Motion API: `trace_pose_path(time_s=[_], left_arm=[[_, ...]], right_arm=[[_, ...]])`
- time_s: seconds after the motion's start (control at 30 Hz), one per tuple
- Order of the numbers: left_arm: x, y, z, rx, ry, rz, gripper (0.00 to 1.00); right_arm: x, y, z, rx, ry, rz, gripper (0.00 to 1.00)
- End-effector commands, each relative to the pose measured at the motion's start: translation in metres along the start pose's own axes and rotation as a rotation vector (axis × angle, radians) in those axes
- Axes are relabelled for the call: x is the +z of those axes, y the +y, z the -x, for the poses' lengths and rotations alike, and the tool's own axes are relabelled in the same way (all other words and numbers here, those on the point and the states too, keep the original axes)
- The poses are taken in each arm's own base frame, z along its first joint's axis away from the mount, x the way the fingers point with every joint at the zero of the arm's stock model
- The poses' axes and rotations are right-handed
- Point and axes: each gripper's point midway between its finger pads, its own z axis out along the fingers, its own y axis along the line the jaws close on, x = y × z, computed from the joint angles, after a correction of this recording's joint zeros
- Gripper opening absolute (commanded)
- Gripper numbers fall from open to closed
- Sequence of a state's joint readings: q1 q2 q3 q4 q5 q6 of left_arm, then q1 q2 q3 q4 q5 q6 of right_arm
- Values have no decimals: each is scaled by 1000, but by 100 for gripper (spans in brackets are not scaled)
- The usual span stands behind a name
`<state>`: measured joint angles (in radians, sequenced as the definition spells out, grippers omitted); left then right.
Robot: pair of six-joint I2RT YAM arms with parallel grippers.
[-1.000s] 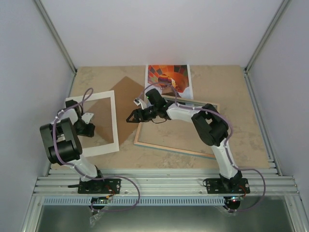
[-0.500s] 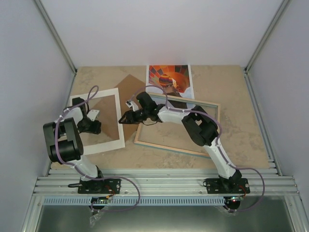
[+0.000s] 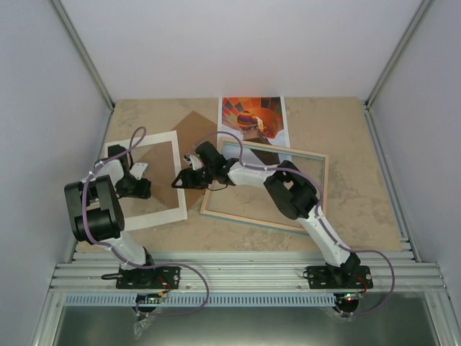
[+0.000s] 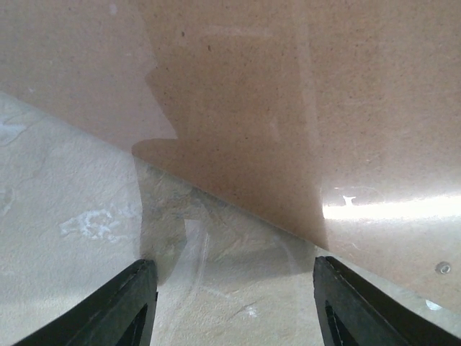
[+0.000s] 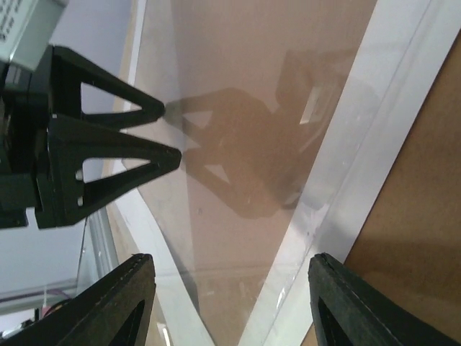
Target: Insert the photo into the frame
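**Overhead view.** The photo [image 3: 253, 117] lies print side up at the upper centre of the table [image 3: 353, 187], close to the far edge. Its long axis runs from top to bottom of the picture. Its lower part passes under the far rim of the frame [image 3: 248, 219] and shows inside the frame's opening.

The frame lies flat over the photo's lower part, centre right, with its light wood face up. Its long axis runs left to right and is turned slightly clockwise, so the right end sits lower in the picture. The right arm [image 3: 288, 191] reaches across it toward the left.

Left of the frame, a white mat [image 3: 155, 220] lies over a brown backing board [image 3: 191, 131]. The board shows through the mat's opening and juts out beyond the mat's upper right corner.

**Grippers.** The left gripper [image 3: 139, 189] hovers over the mat's opening. In the left wrist view its fingers [image 4: 130, 303] stand apart with nothing between them, above the board's edge and bare table. The right gripper [image 3: 178, 180] sits at the mat's right strip, between mat and frame. In the right wrist view its fingers [image 5: 122, 303] are likewise spread and empty.
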<state>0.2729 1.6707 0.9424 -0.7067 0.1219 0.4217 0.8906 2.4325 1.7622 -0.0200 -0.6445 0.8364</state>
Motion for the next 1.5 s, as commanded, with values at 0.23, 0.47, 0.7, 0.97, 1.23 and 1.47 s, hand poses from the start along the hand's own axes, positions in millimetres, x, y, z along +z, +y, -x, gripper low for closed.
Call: trace_pose_path(time_s=[0.23,0.47,0.7,0.97,1.23,1.47], left_arm=[[31,-33,-10,26,23,-139,59],[36,-36,-13,41,31,-141,57],[39,-39,-15,47,34,-148,55],[26,-40,-3,44,-4,-153,59],[-98,-49,72,70,-310,-172,97],[-207,-54,114,29,-569,-157,99]], right_arm=[[20,-53,-12,205,21,-160,62],[29,-28,-7,235,38,-2,52],[23,-3,19,211,-19,108,27],[14,-1,38,181,-70,120,5],[-55,73,79,-88,-197,183,0],[-134,125,100,-384,-291,125,1]])
